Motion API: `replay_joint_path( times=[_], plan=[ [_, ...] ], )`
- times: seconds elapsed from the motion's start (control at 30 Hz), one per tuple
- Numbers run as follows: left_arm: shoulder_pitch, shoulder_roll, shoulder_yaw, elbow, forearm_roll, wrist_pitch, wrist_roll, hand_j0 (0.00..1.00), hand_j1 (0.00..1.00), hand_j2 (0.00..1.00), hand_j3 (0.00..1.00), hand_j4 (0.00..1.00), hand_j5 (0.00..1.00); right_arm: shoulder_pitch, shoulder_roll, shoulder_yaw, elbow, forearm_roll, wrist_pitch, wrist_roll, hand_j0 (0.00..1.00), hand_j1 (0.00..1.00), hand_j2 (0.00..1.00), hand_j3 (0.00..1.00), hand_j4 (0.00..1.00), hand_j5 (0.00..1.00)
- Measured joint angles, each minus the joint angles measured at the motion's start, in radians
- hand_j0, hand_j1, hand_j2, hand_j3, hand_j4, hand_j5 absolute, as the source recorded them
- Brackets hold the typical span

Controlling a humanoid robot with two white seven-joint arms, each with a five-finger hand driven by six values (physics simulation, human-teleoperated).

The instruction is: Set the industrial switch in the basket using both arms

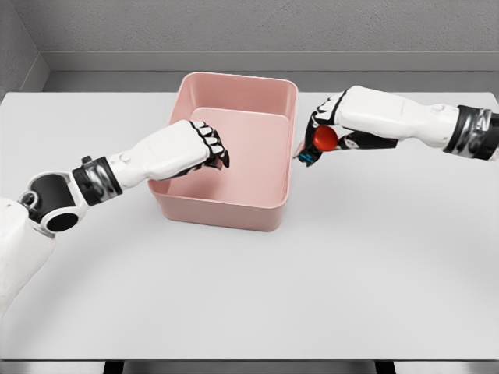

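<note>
White desk [249, 296] surface stretches bare along its near edge. Farther in, the left hand [183, 150] reaches over the near-left wall of the pink basket [269, 214], its fingers [212, 144] curled together and holding nothing. Toward the far edge of the desk, the right hand [343, 121] hovers just beside the basket's right rim, fingers clamped on the industrial switch [320, 142], whose red button faces the camera, outside the basket.
</note>
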Motion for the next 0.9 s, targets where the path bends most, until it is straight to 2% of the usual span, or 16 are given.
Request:
replay_joint_path(
  times=[0.37, 0.5, 0.67, 0.9],
  plan=[
    [-0.015, -0.024, -0.006, 0.051, -0.005, 0.000, -0.014, 0.49, 0.49, 0.49, 0.49, 0.49, 0.49, -0.014, 0.031, 0.002, 0.001, 0.000, 0.000, 0.006, 0.38, 0.38, 0.38, 0.38, 0.38, 0.38],
    [-0.018, -0.027, -0.016, 0.053, -0.005, 0.000, -0.015, 0.61, 0.61, 0.61, 0.61, 0.61, 0.61, -0.015, 0.044, 0.002, 0.001, 0.000, 0.000, 0.012, 0.38, 0.38, 0.38, 0.38, 0.38, 0.38],
    [-0.018, -0.027, -0.019, 0.050, -0.005, 0.000, -0.015, 0.63, 0.63, 0.63, 0.63, 0.63, 0.63, -0.028, 0.058, 0.006, 0.003, 0.000, 0.000, 0.018, 0.38, 0.38, 0.38, 0.38, 0.38, 0.38],
    [-0.018, -0.026, -0.020, 0.047, -0.004, 0.000, -0.015, 0.70, 0.70, 0.70, 0.70, 0.70, 0.70, -0.034, 0.069, 0.010, 0.003, 0.000, 0.000, 0.023, 0.38, 0.38, 0.38, 0.38, 0.38, 0.38]
  ],
)
